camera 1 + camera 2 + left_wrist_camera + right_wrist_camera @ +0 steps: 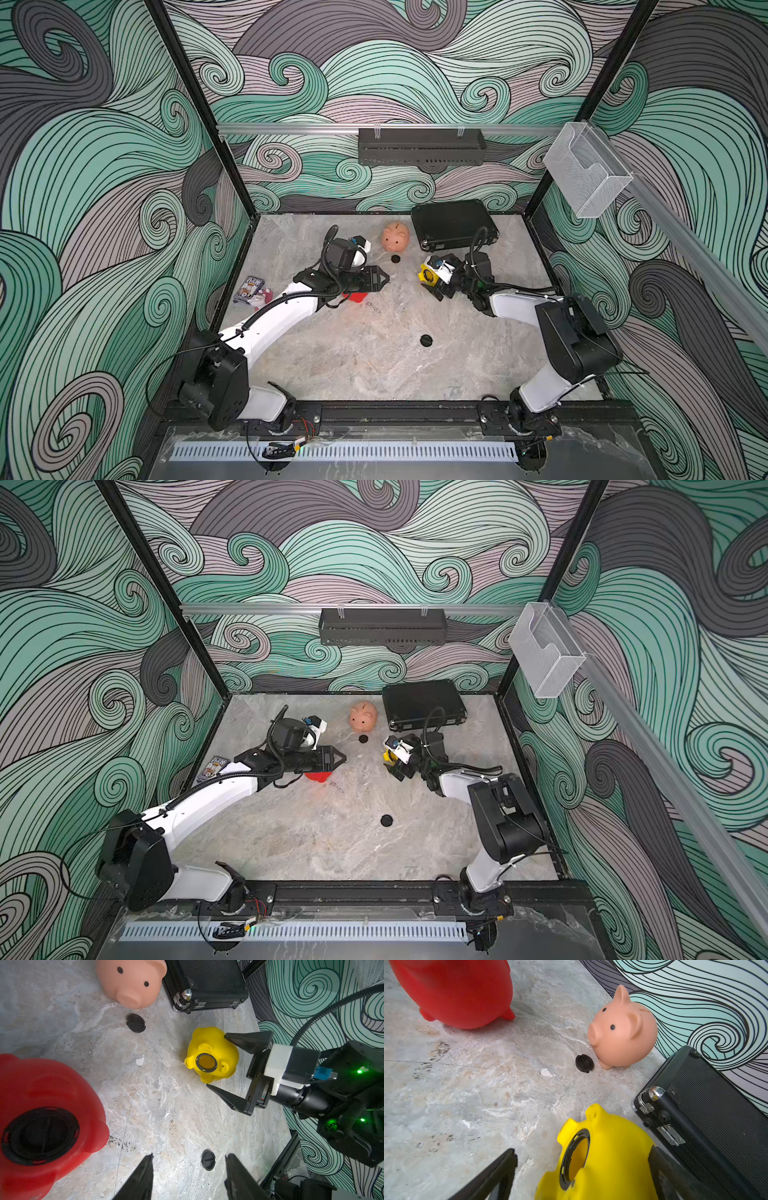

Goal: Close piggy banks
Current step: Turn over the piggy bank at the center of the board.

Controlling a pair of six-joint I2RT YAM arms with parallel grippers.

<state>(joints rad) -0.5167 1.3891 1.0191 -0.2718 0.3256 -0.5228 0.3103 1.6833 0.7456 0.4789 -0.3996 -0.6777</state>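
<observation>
The marbled grey bench [374, 365] is enclosed by walls [104, 166] papered in teal and grey swirls, framed with black posts [199, 108].

My two arms [286, 307] [515, 309] have glossy white shells over the long segments and boxy black housings at the joints. A black ribbed cable [270, 305] loops along each one. Their bases bolt to a black rail [395, 409] with small screws, and thin red wires [305, 426] show beside my left mount. In the left wrist view, my right wrist carries a white block [278, 1068] with a blue plug [323, 1073], green lights [359, 1071] glowing on the black body behind it, and pointed black fingers [249, 1041].
</observation>
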